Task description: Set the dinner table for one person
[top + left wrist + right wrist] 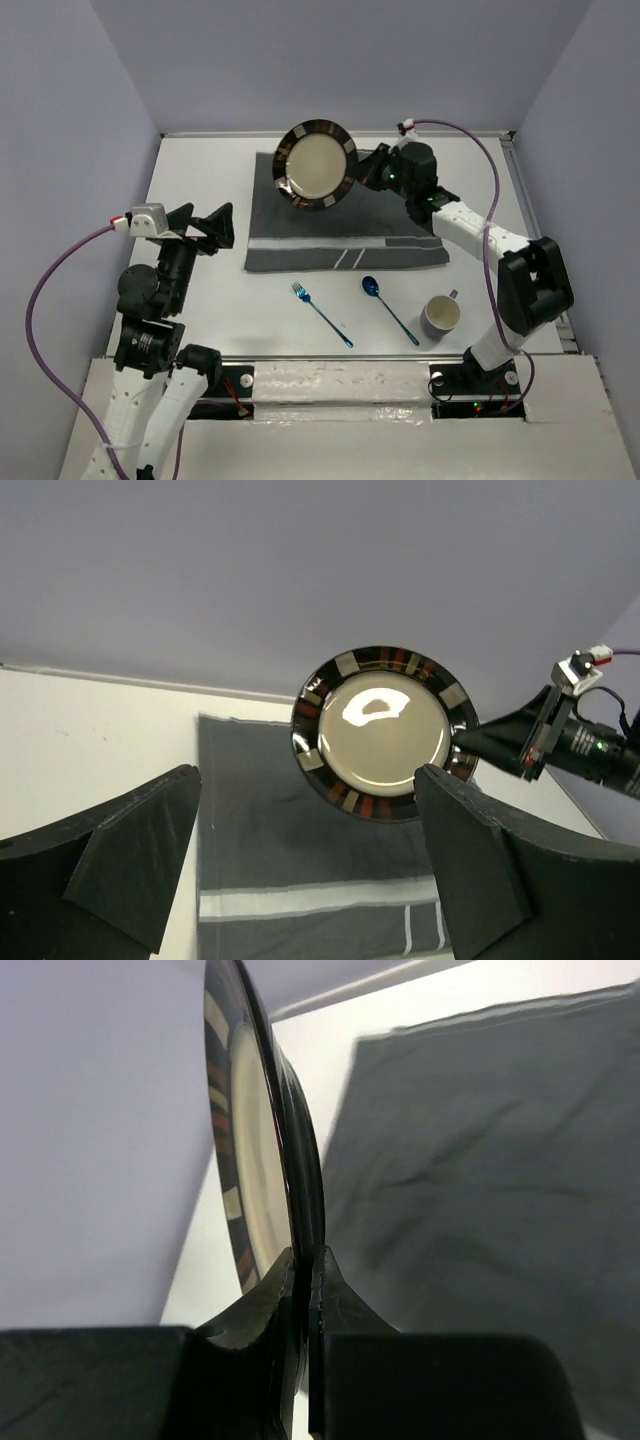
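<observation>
Jaws of right gripper [366, 168] pinch right rim of plate [317, 165]. Plate is tilted up on edge, face toward near-left, seemingly clear of the cloth. Placemat [400, 250] lies just below and nearer, on dinner table [200, 160]. Likely next: tip flat, lower. Left gripper [205, 228] gapes empty, well left. Fork [322, 313], spoon [388, 308], mug [441, 315] sit near.

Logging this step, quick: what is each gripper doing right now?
Left gripper: open, holding nothing.
Right gripper: shut on the rim of the plate.
</observation>
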`<state>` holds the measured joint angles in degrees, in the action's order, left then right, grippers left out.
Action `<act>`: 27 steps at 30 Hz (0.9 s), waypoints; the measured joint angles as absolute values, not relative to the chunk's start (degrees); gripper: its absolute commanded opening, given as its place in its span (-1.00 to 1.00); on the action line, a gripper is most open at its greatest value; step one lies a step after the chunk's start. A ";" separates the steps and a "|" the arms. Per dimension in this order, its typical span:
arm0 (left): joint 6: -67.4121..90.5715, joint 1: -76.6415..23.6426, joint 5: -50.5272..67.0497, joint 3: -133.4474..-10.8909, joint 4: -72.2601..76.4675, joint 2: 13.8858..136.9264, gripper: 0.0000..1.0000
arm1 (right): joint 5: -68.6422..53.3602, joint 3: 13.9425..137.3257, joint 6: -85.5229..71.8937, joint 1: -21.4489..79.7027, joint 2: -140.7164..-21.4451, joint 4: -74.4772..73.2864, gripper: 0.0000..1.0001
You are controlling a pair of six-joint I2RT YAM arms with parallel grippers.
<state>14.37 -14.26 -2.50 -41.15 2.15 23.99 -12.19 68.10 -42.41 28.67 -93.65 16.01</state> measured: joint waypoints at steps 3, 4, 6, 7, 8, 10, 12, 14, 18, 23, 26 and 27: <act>14.22 -14.98 -1.32 -41.10 2.13 25.52 0.98 | -15.99 68.75 -41.98 21.47 -96.05 14.24 -1.00; 14.20 -15.03 -0.84 -41.10 2.15 25.87 0.98 | -17.87 68.84 -42.19 19.79 -96.95 13.65 -1.00; 14.17 -15.03 -0.36 -41.01 2.15 26.15 0.98 | -21.78 68.99 -42.68 16.84 -99.42 13.15 -1.00; 14.15 -15.03 -0.25 -40.99 2.13 26.15 0.98 | -23.92 69.21 -42.96 15.46 -101.16 12.78 -1.00; 14.13 -15.03 -0.21 -40.99 2.13 26.17 0.98 | -24.60 69.30 -43.09 15.03 -101.86 12.67 -1.00; 14.02 -15.03 -0.21 -40.99 2.13 26.17 0.98 | -27.00 69.32 -43.57 13.87 -104.31 11.94 -1.00; 13.96 -15.03 -0.21 -40.99 2.11 26.26 0.98 | -28.75 69.32 -43.77 13.47 -105.60 11.81 -1.00; 13.96 -15.03 -0.21 -40.99 2.11 26.50 0.98 | -30.22 69.32 -44.40 13.17 -106.52 11.81 -1.00; 13.96 -15.03 -0.19 -40.99 2.00 27.03 0.98 | -32.62 69.28 -45.80 12.82 -106.80 12.38 -1.00; 13.93 -15.03 -0.19 -40.99 1.89 27.18 0.98 | -34.48 68.55 -46.70 12.32 -106.91 15.05 -1.00; 13.96 -15.03 -0.19 -40.99 1.87 27.27 0.98 | -35.00 68.03 -46.81 11.97 -107.37 15.79 -1.00; 13.93 -15.03 -0.19 -40.99 1.87 27.29 0.98 | -35.18 67.83 -46.85 11.86 -107.83 16.08 -1.00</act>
<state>13.93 -15.03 -0.19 -40.99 1.87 27.29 -35.18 67.83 -46.85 11.86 -107.83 16.08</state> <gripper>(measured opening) 0.989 0.094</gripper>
